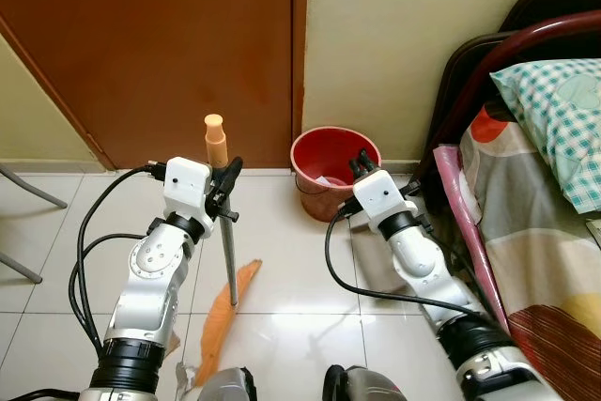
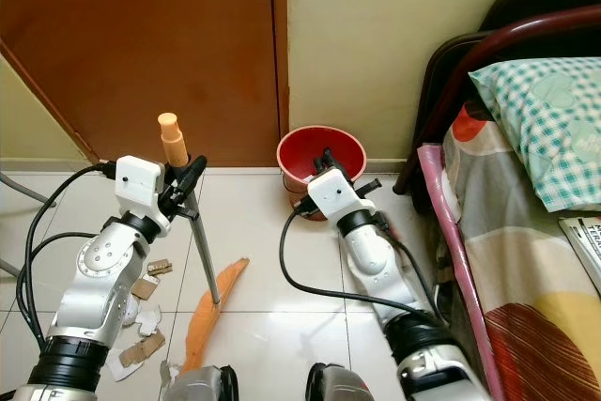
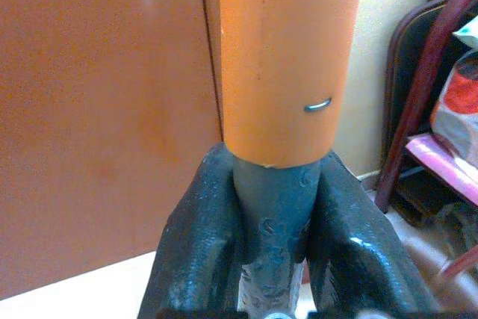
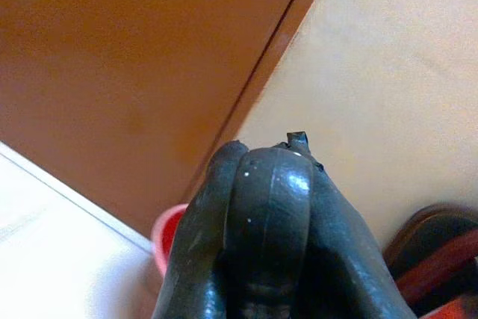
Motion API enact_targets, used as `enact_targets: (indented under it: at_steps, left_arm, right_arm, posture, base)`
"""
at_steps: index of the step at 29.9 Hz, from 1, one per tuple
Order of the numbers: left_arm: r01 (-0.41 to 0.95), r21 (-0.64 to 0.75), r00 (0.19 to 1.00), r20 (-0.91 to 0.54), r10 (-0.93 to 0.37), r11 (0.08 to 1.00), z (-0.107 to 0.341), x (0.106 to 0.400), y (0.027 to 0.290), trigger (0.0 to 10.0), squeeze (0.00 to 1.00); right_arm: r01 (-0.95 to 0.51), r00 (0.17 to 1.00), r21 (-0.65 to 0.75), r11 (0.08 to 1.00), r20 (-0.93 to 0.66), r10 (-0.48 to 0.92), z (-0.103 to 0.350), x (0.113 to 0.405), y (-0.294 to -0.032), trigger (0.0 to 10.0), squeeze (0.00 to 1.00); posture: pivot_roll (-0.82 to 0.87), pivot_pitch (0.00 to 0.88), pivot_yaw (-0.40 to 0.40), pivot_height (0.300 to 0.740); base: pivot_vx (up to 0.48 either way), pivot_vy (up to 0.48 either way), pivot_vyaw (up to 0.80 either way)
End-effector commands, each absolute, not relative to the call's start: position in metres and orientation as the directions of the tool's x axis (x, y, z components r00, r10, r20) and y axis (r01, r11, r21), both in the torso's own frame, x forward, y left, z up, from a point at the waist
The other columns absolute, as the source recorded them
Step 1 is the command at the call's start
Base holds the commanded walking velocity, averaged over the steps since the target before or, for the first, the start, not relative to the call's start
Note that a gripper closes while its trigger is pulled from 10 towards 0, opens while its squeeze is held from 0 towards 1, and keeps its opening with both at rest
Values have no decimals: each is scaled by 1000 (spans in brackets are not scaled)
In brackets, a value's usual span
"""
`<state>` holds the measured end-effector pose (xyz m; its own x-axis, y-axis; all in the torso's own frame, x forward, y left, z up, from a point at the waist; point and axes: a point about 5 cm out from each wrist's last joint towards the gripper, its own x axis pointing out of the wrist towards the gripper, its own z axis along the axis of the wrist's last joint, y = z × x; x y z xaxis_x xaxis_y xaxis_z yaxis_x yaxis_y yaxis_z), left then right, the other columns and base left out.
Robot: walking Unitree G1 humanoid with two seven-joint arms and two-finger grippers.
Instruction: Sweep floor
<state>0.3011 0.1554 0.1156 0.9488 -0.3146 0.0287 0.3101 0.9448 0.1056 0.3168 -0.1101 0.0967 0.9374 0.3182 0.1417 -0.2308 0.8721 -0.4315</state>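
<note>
A: How is the left hand [image 1: 228, 176] seen?

B: It is clamped on the grey metal broom pole [image 1: 228, 255], just under the orange plastic grip [image 1: 215, 138] at the pole's top. In the left wrist view, the two black fingers [image 3: 198, 252] are pressed against either side of the grey shaft where the orange sleeve ends.

A: And where is the broom found below that?

B: The pole is run down and slightly to the right from the hand, and the flat orange broom head [image 2: 208, 312] is laid on the white tiled floor [image 1: 282, 251] between the robot's arms. Scraps of torn brown cardboard and white paper [image 2: 141, 326] are scattered on the tiles beside the head, on its left.

A: What is shown of the right hand [image 1: 361, 164]?

B: It is held raised near the rim of a round red plastic bucket [image 1: 333, 157], which is stood against the cream wall [image 1: 394, 35] beside the brown wooden door [image 1: 160, 44]. In the right wrist view its fingers [image 4: 261, 207] are closed on the end of a black handle.

A: And further right?

B: A bed with a dark red metal frame [image 1: 535, 44], a patterned sheet [image 1: 535, 213] and a green checked pillow [image 1: 554, 100] is seen along the right edge.
</note>
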Motion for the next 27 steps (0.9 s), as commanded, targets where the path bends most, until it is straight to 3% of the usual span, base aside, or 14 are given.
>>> enact_targets:
  at_steps: [1,10,16,20,27]
  left_arm:
    - [295,128,954,20,-300,947,114,303,157,10000,0]
    - [279,125,959,15,-283,952,110,305,155,10000,0]
    - [237,161,971,-62,-230,958,98,306,164,10000,0]
    - [154,168,984,-119,-136,974,88,307,179,10000,0]
    - [42,179,989,-147,-16,983,84,310,194,10000,0]
  right_arm:
    - [-217,948,-359,908,143,283,99,318,-114,10000,0]
    - [-179,979,-138,974,69,190,95,324,-121,10000,0]
    - [-150,988,-9,989,41,150,98,328,-123,10000,0]
    - [-117,992,116,986,51,111,117,339,-125,10000,0]
    - [-138,981,174,975,160,110,166,363,-123,10000,0]
  posture:
    - [11,82,1,740]
    - [2,84,-7,740]
    - [0,85,-8,740]
    - [-6,86,-9,740]
    - [-11,85,-12,740]
  base:
    - [0,0,0]
    - [0,0,0]
    - [0,0,0]
    - [0,0,0]
    - [0,0,0]
